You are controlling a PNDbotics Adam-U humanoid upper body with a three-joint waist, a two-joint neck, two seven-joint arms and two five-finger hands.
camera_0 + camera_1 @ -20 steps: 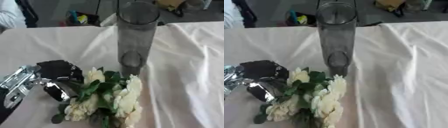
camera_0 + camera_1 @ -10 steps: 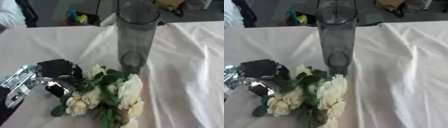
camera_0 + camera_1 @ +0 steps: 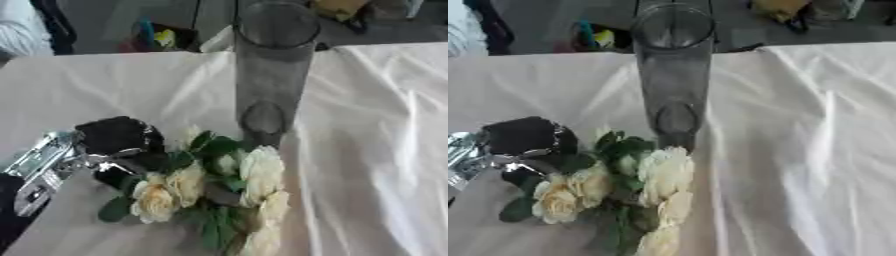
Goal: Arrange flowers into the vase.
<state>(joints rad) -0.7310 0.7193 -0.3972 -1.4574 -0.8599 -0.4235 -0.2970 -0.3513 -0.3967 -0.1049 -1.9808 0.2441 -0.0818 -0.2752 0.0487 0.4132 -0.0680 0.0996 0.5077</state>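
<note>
The robot's black-and-silver left hand (image 3: 109,150) closes its curled fingers around the green stems of a bunch of cream-white roses with dark leaves (image 3: 214,182), holding the bouquet low over the bench, its blooms just in front of the base of a tall, clear glass cylinder vase (image 3: 271,70). The vase stands upright and empty near the middle of the bench; the flowers are near its foot, though whether any petal touches the glass is hard to say. The right hand shows in neither view.

The step in hand appears to be closing the hand around the stems. To do it well, the bouquet would need to be raised clear above the rim and turned so the stems point down, then lowered straight through the wide mouth; a sideways sweep at this height could knock the tall, slim vase over. Stems should lead.

The bench is draped in a white cloth (image 3: 376,150) with long creases and folds running along its right side, which could let the vase shift if nudged. Beyond the far edge lies a dim floor with blurred clutter: a yellow and blue object (image 3: 157,37) at upper left and something yellowish at the top right.
</note>
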